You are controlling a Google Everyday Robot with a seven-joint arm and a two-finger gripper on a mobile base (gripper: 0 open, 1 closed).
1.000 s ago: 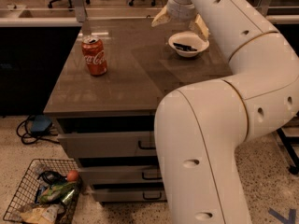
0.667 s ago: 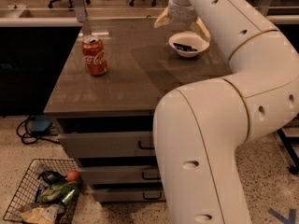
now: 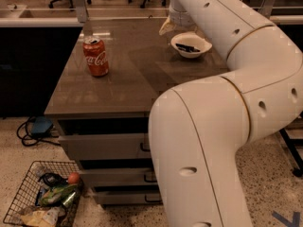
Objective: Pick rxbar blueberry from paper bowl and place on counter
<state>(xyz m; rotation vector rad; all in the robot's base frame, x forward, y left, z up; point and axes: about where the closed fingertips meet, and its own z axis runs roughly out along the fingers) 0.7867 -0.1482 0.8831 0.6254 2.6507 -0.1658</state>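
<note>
The paper bowl (image 3: 191, 45) stands on the counter (image 3: 128, 79) at its far right. The rxbar blueberry (image 3: 188, 48) lies inside it, a dark flat bar. My gripper (image 3: 168, 28) hangs just above the counter at the bowl's far left rim, mostly hidden behind my large white arm (image 3: 222, 103). It holds nothing that I can see.
A red cola can (image 3: 96, 56) stands upright on the counter's left part. Grey drawers (image 3: 104, 145) sit below the top. A wire basket (image 3: 42, 200) with packets lies on the floor at the lower left. Office chairs stand at the back.
My gripper has come down a little and to the right, closer to the bowl's far left rim. The bowl, bar and can have not moved.
</note>
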